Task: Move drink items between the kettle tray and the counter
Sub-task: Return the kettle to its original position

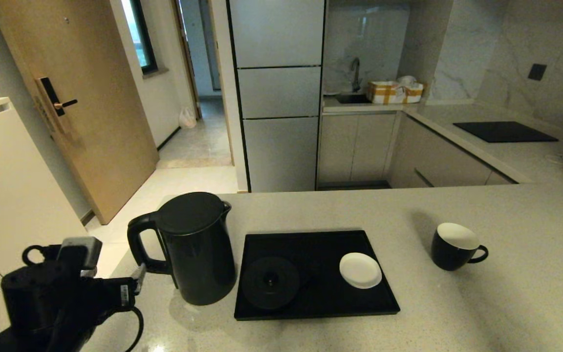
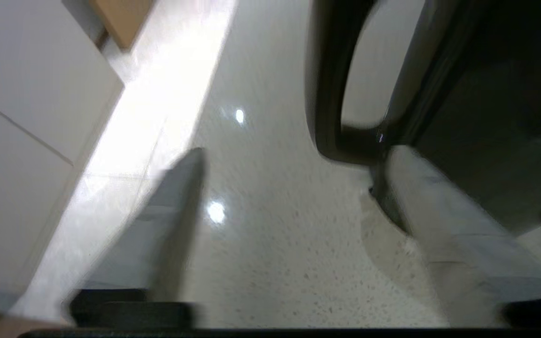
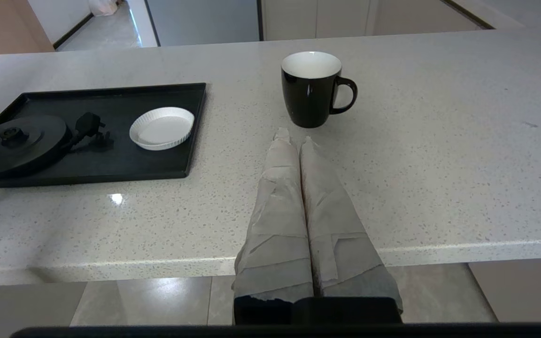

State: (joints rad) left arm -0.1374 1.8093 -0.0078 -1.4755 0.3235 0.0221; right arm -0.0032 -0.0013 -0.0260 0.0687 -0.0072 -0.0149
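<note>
One kettle (image 1: 191,247), one mug (image 1: 453,246), one tray (image 1: 311,244), one saucer (image 1: 360,270) and one base disc (image 1: 270,282) are present. The kettle stands on the worktop (image 1: 506,293), just beside the tray's left edge. Left gripper (image 2: 294,188): fingers (image 2: 176,197) spread wide and empty, one tip close to the lower end of the kettle handle; contact cannot be judged. Right gripper (image 3: 294,136): fingers pressed together, empty, the mug just beyond their tips on the worktop.

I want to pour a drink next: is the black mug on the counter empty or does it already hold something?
Empty, as far as shown: the mug stands upright on the counter, and its white inside shows no liquid.
</note>
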